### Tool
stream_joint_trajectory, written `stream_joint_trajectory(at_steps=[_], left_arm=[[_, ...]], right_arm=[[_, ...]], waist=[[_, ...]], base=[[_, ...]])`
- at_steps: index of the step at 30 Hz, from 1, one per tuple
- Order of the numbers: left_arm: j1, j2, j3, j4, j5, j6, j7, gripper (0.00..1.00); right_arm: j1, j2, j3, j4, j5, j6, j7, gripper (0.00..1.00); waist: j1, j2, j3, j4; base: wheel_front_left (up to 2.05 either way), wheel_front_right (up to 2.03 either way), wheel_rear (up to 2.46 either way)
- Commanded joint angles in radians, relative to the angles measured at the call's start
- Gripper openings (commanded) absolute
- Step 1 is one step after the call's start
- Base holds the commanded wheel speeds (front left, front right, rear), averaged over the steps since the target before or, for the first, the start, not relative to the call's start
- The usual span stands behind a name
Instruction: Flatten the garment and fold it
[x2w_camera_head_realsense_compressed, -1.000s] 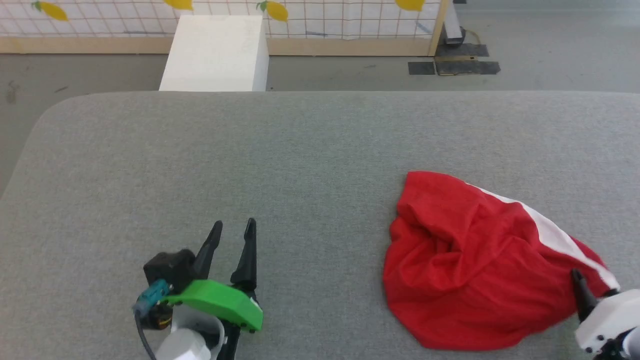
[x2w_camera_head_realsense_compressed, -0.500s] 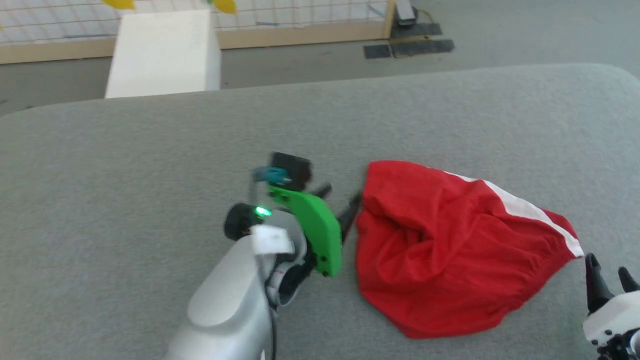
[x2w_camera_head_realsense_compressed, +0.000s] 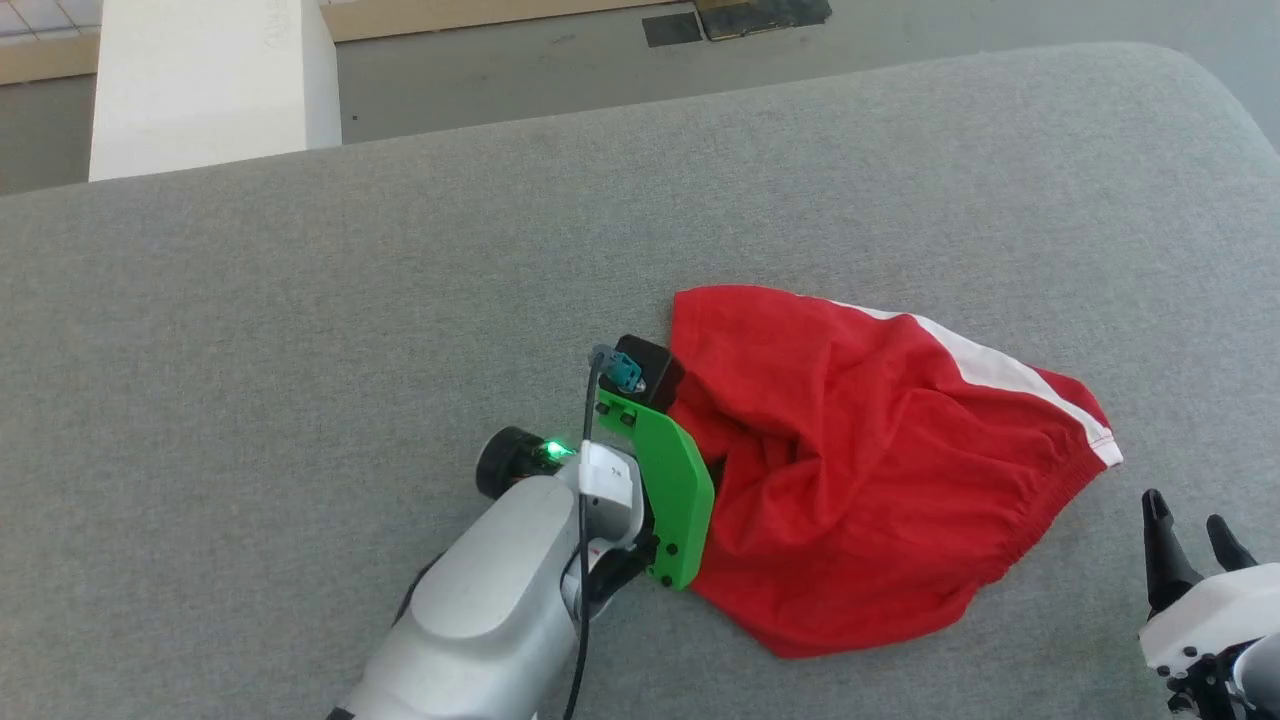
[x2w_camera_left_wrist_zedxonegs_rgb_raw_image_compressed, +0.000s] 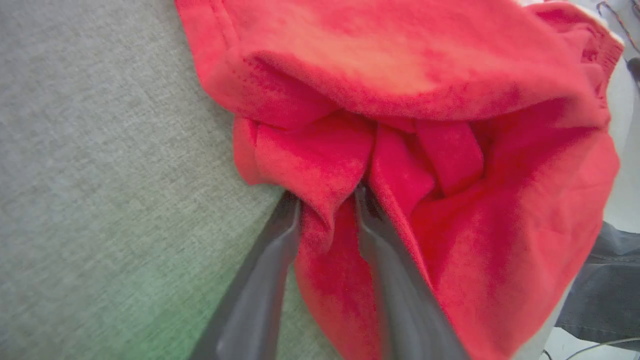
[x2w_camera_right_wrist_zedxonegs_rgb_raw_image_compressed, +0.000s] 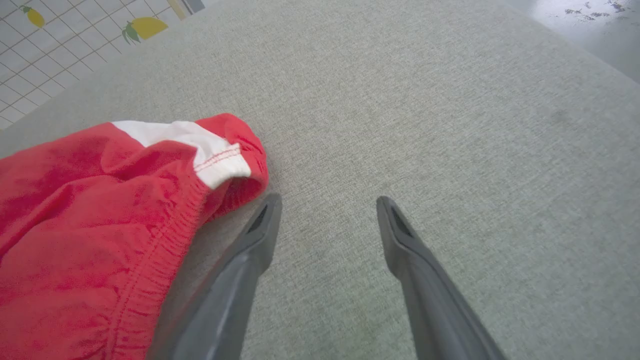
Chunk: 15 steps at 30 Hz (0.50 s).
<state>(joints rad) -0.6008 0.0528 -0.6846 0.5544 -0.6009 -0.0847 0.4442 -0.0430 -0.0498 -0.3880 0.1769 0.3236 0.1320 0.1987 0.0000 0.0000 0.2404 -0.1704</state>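
**Red garment bunched on grey table; left gripper in its folds**

Count: one garment (x2w_camera_head_realsense_compressed: 850, 470), two grippers, one white block (x2w_camera_head_realsense_compressed: 200, 80) on the floor beyond the table (x2w_camera_head_realsense_compressed: 400, 300).

The garment lies crumpled at the right of the grey cloth-covered table. One white band runs along its far edge to the right-hand corner. Its folds overlap, so its true outline cannot be made out.

In the head view the left gripper's fingers are hidden behind the green plate (x2w_camera_head_realsense_compressed: 670, 490) on its wrist and the cloth at the garment's left edge. The right gripper (x2w_camera_head_realsense_compressed: 1184, 510) is cut off by the lower right corner of that view.

In the left wrist view, the left gripper (x2w_camera_left_wrist_zedxonegs_rgb_raw_image_compressed: 327, 200) has its two fingers set a little apart with one fold of red cloth between them, touching both. Whether that fold is pinched tight cannot be told.

The right gripper stands wide apart and holds nothing. It is above bare table, one fingertip (x2w_camera_right_wrist_zedxonegs_rgb_raw_image_compressed: 270, 210) just beside the white-banded corner.
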Motion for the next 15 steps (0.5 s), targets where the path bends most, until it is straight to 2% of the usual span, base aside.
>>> stream_joint_trajectory(at_steps=[1, 8, 11, 15], left_arm=[[0.005, -0.002, 0.006, -0.003, -0.024, -0.007, -0.025, 0.0], [0.011, -0.002, 0.131, -0.09, -0.138, 0.029, -0.202, 0.0], [0.041, 0.02, 0.201, -0.152, -0.165, 0.058, -0.267, 0.0], [0.126, 0.075, 0.281, -0.248, -0.188, 0.119, -0.314, 0.0]], right_arm=[[-0.018, -0.001, 0.005, 0.0, -0.005, -0.001, -0.009, 1.0], [-0.016, 0.0, 0.013, -0.004, -0.025, -0.001, 0.004, 1.0], [-0.01, 0.0, 0.021, -0.002, -0.03, -0.001, 0.011, 1.0], [0.005, 0.0, 0.038, 0.003, -0.029, -0.001, 0.02, 1.0]], waist=[[0.0, 0.0, -0.01, 0.018], [0.0, 0.0, -0.064, 0.105], [0.0, 0.0, -0.099, 0.157], [0.0, 0.0, -0.142, 0.229]], base=[[0.0, 0.0, 0.0], [0.0, 0.0, 0.0], [0.0, 0.0, 0.0], [0.0, 0.0, 0.0]])
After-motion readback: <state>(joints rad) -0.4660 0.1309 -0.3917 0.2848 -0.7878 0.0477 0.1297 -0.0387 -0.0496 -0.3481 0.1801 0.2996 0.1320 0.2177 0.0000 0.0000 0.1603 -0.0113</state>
